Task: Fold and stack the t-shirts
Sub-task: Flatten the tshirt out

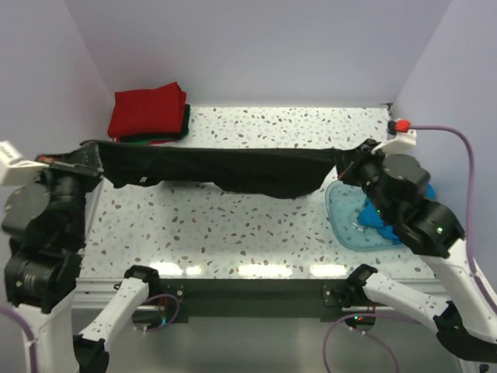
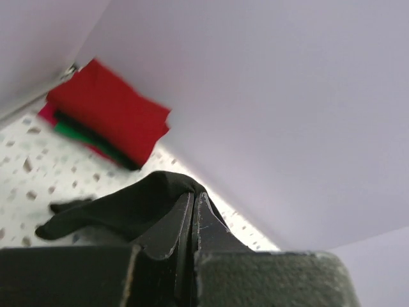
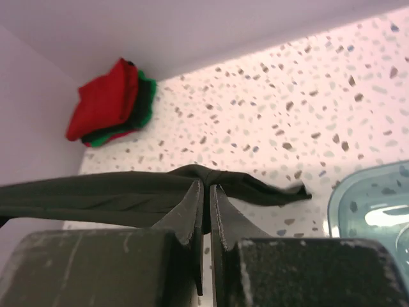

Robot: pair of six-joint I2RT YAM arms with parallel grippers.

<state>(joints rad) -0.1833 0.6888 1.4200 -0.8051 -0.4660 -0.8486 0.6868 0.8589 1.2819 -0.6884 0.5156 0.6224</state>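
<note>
A black t-shirt (image 1: 233, 169) hangs stretched across the table between my two grippers, sagging in the middle. My left gripper (image 1: 87, 159) is shut on its left end; the left wrist view shows the cloth (image 2: 121, 208) bunched at the closed fingertips (image 2: 193, 199). My right gripper (image 1: 345, 165) is shut on its right end; the right wrist view shows the cloth (image 3: 96, 195) pinched between the fingers (image 3: 206, 190). A folded stack with a red t-shirt (image 1: 146, 110) on top and a green one (image 1: 180, 130) beneath lies at the back left, also seen from both wrists (image 2: 108, 109) (image 3: 102, 102).
A translucent blue plastic tub (image 1: 349, 214) sits at the right under my right arm, holding bright blue cloth (image 1: 374, 216); its rim shows in the right wrist view (image 3: 358, 192). A white-and-red fixture (image 1: 400, 130) with a cable sits on my right arm's wrist. Walls enclose three sides.
</note>
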